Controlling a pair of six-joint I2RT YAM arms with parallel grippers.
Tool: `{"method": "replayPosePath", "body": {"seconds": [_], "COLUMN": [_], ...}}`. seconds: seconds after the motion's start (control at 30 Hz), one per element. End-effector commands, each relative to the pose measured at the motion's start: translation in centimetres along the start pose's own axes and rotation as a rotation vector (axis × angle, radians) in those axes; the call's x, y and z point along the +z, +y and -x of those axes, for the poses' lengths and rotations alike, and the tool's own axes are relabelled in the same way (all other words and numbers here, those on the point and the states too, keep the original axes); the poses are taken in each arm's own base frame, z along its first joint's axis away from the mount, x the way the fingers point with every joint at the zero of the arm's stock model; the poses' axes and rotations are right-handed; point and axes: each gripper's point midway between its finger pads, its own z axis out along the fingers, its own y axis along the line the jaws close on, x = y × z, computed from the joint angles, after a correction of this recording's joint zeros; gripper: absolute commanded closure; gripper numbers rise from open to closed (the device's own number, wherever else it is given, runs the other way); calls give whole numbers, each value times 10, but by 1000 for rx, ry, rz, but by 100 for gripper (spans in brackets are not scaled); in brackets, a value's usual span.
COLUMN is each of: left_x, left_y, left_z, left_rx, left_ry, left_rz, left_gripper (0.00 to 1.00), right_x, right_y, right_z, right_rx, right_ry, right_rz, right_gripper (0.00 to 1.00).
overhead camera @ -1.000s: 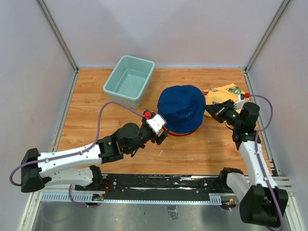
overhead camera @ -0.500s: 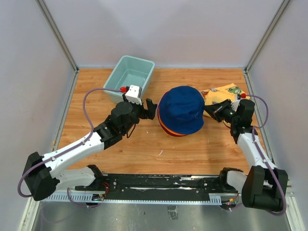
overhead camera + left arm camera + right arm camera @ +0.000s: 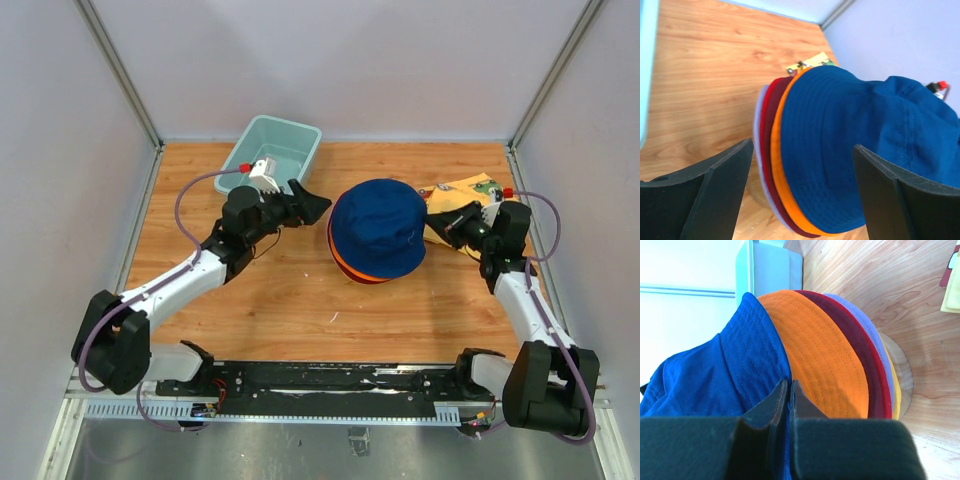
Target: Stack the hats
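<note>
The hats (image 3: 378, 228) sit in one stack at mid-table, a navy hat (image 3: 860, 145) on top. Under it show orange (image 3: 825, 350), maroon, red, lavender and yellow brims. My left gripper (image 3: 312, 207) is open, just left of the stack and apart from it. In the left wrist view its fingers (image 3: 715, 200) frame the brims from a distance, the left gripper (image 3: 802, 195) empty. My right gripper (image 3: 447, 226) is shut at the stack's right side. The right gripper (image 3: 789, 386) has its tips by the navy and orange brims, with the navy brim's edge pinched between them.
A teal tub (image 3: 270, 165) stands at the back left, just behind the left gripper. A yellow printed cloth (image 3: 465, 192) lies under the right gripper at the back right. The round wooden base (image 3: 901, 371) shows beneath the stack. Grey walls close in both sides.
My left gripper has drawn back from the stack's front brim, swinging left and toward the tub while opening wider. The right gripper has shifted slightly backward and stays shut.
</note>
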Motion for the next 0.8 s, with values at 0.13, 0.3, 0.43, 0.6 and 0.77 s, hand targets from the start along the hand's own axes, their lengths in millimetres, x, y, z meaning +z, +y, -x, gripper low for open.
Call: {"method": "replayPosePath", "body": {"seconds": [0.13, 0.3, 0.43, 0.6, 0.77], "left_x": [15, 20, 22, 27, 30], "left_y": [-30, -23, -23, -26, -12], "left_z": [-22, -34, -34, -37, -44], "left_rx": [-152, -229, -300, -332, -340], "left_ry": [132, 176, 179, 212, 223], "left_rz": [-237, -261, -308, -354, -308], "left_gripper": [18, 21, 24, 29, 29], "right_x": [-2, -1, -1, 0, 0], "right_y": [8, 9, 9, 8, 10], "right_z": [16, 16, 16, 15, 16], "right_rx": [-35, -37, -41, -40, -43], "right_ry": [-32, -28, -23, -19, -19], "right_rz": [8, 8, 7, 6, 8], "right_gripper": [99, 99, 99, 99, 99]}}
